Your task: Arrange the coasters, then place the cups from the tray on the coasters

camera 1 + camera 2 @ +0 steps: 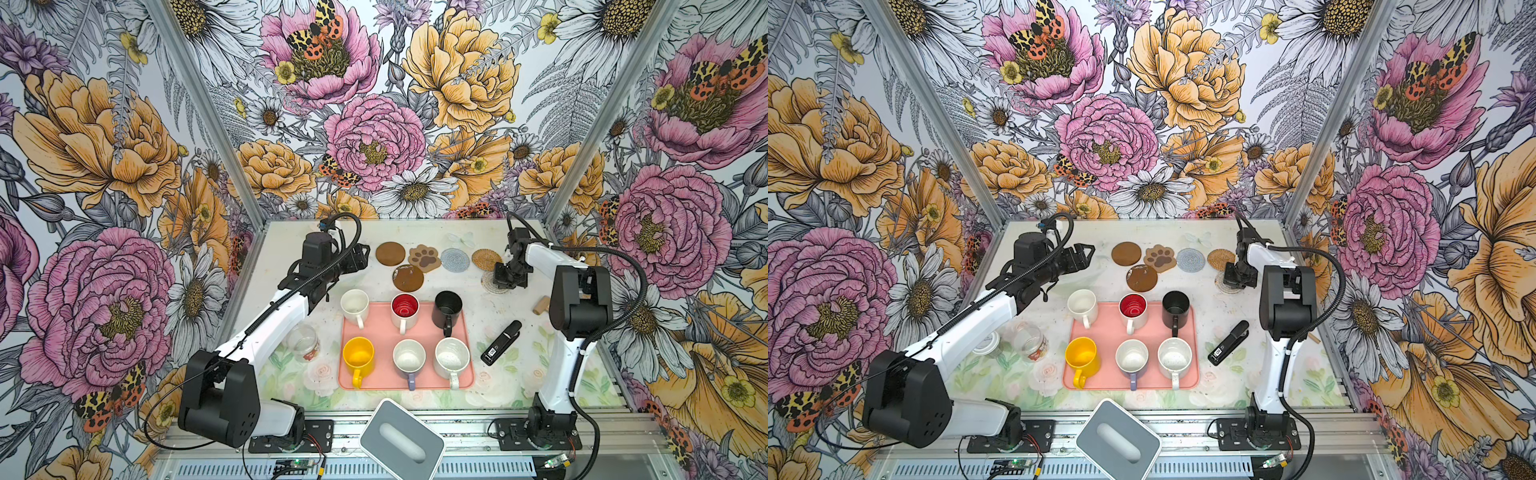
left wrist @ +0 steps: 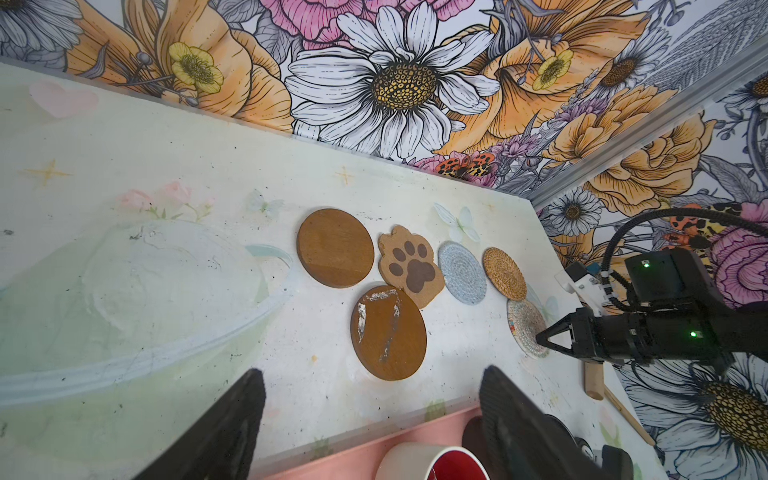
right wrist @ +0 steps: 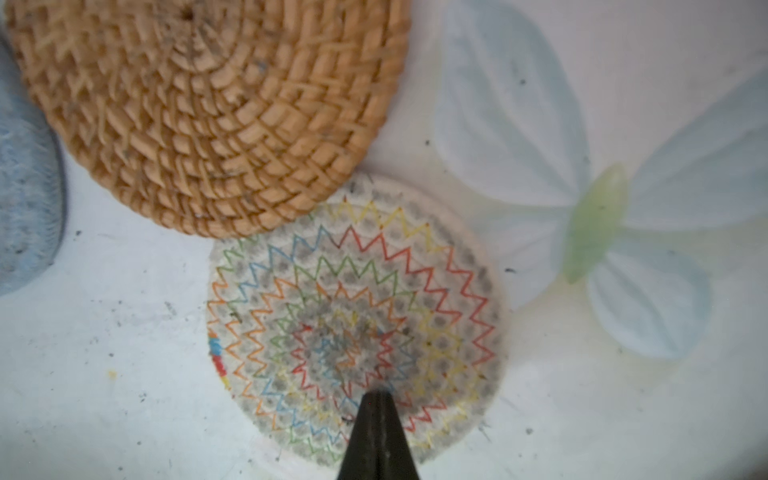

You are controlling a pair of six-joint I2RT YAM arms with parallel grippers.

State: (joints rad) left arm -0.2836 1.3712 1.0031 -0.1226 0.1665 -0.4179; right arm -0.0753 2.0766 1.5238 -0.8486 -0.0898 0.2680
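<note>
The worktop (image 1: 536, 361) carries the pink tray (image 1: 380, 332) midway along its front edge. The left hand (image 1: 1088, 257) hangs above the worktop off the tray's far-left corner, fingers spread wide and empty. The right hand (image 3: 376, 409) is pinched shut toward the right edge, its tip down on the pale zigzag-stitched coaster (image 3: 353, 291) (nothing between the fingers).

Six mugs stand on the tray in two rows. The far row is the cream-white cup (image 1: 354, 306), the red-lined cup (image 1: 405, 311) and the black cup (image 1: 448, 308). The near row is the yellow cup (image 1: 358, 357), the lavender cup (image 1: 409, 359) and the speckled cup (image 1: 451, 357).

Four mats line up toward the far edge: the brown disc (image 1: 390, 252), the paw-print coaster (image 1: 424, 258), the grey-blue coaster (image 1: 455, 259) and the rattan coaster (image 1: 487, 258). The scuffed brown disc (image 1: 408, 277) lies just in front, touching the paw print. The rattan rim overlaps the zigzag one.
</note>
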